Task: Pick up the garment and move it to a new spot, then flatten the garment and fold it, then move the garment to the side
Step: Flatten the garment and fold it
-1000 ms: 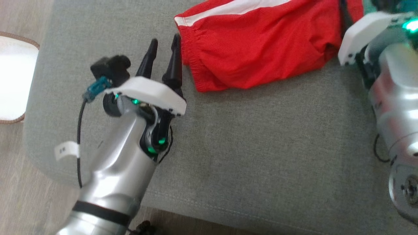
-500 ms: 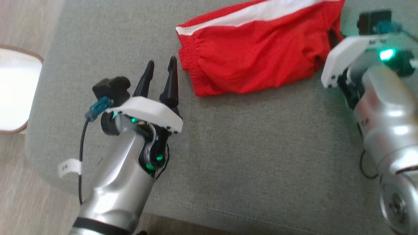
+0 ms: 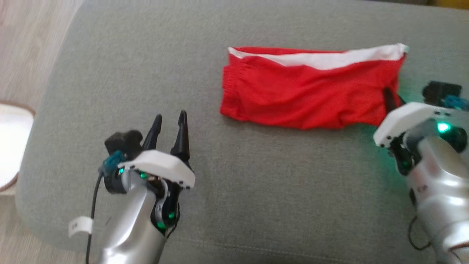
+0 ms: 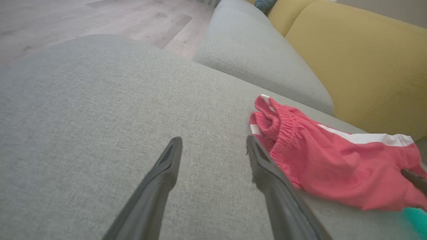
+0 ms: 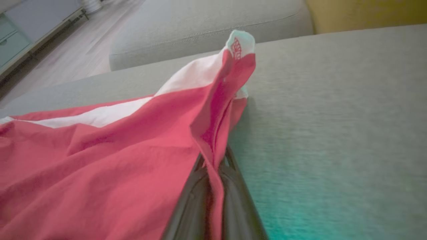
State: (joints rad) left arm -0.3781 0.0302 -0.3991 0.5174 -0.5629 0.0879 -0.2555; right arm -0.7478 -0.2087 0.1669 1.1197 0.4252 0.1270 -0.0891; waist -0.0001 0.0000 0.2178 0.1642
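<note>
Garment (image 3: 311, 95): red fabric, 1 white stripe along its far edge, gathered elastic band at its left end. It lies on the grey woven-fabric sofa cushion (image 3: 274, 205), right of centre in the head view. Most of it rests flat on the cushion, with creases toward the right end.

Right tool (image 3: 387, 96): its 2 long dark fingers are closed together on the near right edge of the garment. The right wrist view shows a fold of red cloth pinched between them. From that pinch the cloth slopes down to the cushion. The right corner with its white hem stands up beyond the fingertips.

Left tool (image 3: 169, 116): its 2 fingers stand wide apart with nothing between them. It is over bare cushion, to the left of the garment and nearer the robot, clear of the cloth. In the left wrist view 1 finger overlaps the elastic end, but the head view shows a plain gap between them. Whether the fingertips touch the cushion cannot be told.

Surroundings: a second grey seat cushion (image 4: 260, 56) lies beyond the first, against a yellow upholstered backrest (image 4: 360, 60). Pale wood-pattern floor (image 4: 100, 16) runs along the left side.
</note>
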